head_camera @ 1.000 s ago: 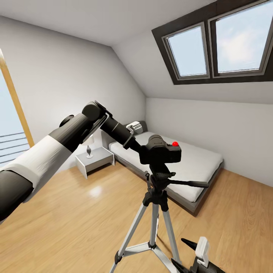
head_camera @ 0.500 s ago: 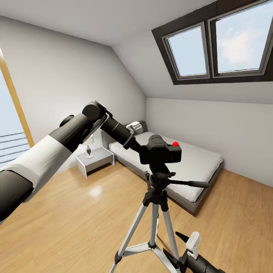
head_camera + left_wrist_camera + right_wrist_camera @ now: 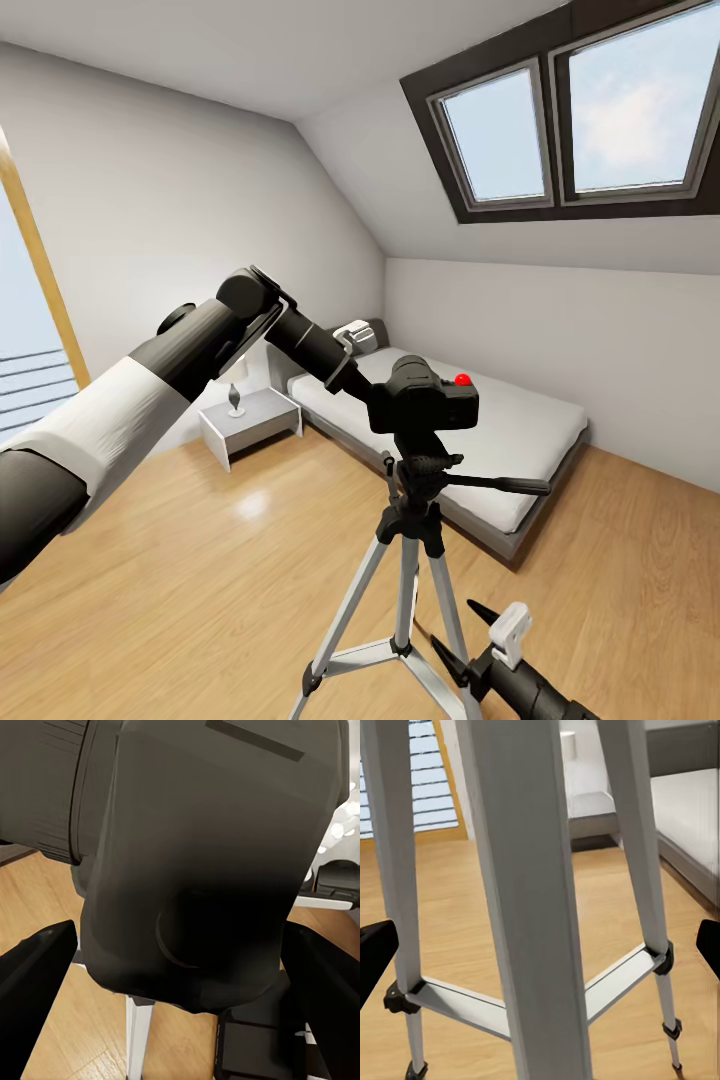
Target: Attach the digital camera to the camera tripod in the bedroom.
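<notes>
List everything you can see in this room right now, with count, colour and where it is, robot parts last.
Boxy black digital camera: one, black with red button, atop the tripod head.
Silver-legged camera tripod: one, silver and black, on the wood floor.
Low grey bed: one, grey, against the far wall.
White nightstand: one, white, beside the bed.
Dark-framed skylights: two, in the sloped ceiling.
Left gripper: black, fingers either side of the camera.
Right gripper: black and white, open, by the tripod legs.

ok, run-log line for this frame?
digital camera on camera tripod head | left pincer open, flanking camera | right pincer open by tripod legs | bedroom
</notes>
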